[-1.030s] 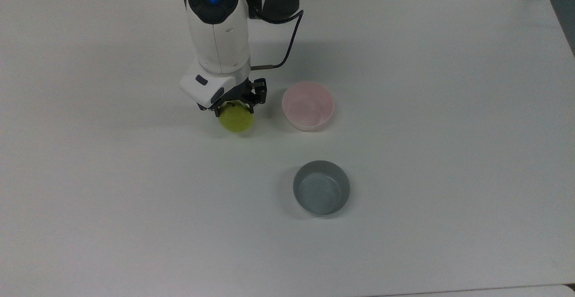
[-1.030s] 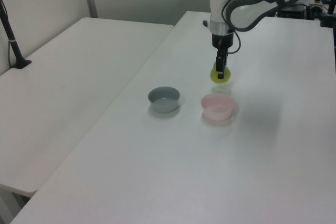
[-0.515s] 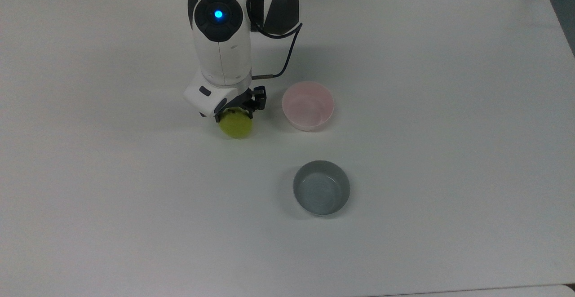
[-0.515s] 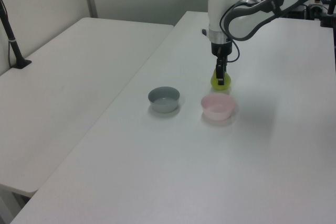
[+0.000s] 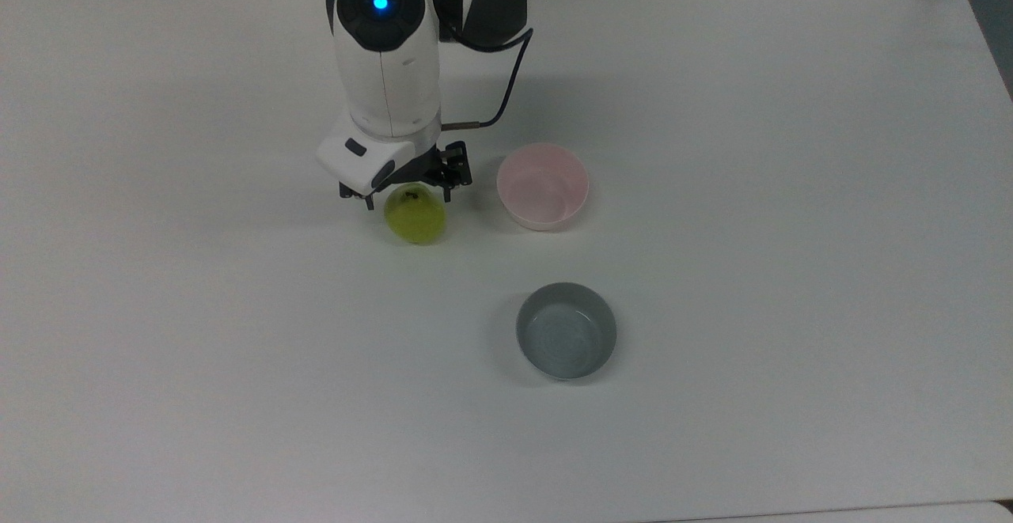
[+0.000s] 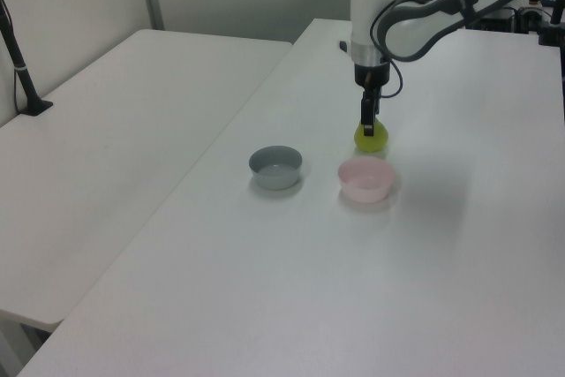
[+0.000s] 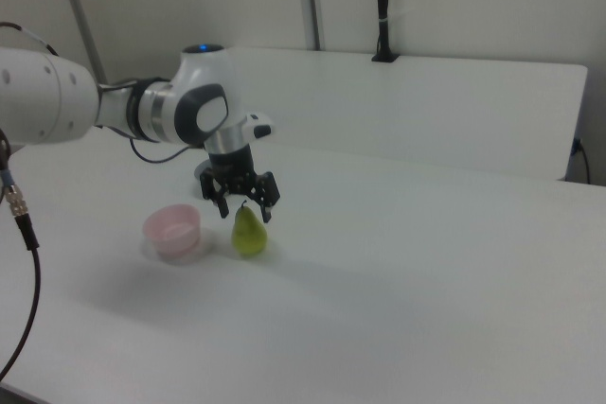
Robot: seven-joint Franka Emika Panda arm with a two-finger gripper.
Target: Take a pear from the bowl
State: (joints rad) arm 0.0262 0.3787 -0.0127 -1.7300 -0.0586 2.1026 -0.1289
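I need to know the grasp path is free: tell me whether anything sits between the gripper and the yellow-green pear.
Nothing visible does. The open gripper hangs directly above the yellow-green pear, which stands upright on the white table; the pale pink bowl sits off to the right view's left.

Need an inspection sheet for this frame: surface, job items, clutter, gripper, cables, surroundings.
Surface: white table, bare apart from the items below.
Pear: stands upright on the table, outside both bowls, to the top view's left of the pink bowl; stem up in the right view.
Pink bowl: upright, empty.
Clutter: grey bowl, upright, empty, apart from the pink bowl.
Gripper: open, fingers spread just above the pear's top, not holding it.
Cables: black cable loops off the arm's wrist; another hangs at the right view's left edge.
Surroundings: a second white table alongside; black post clamped at its edge; pale wall panels behind.
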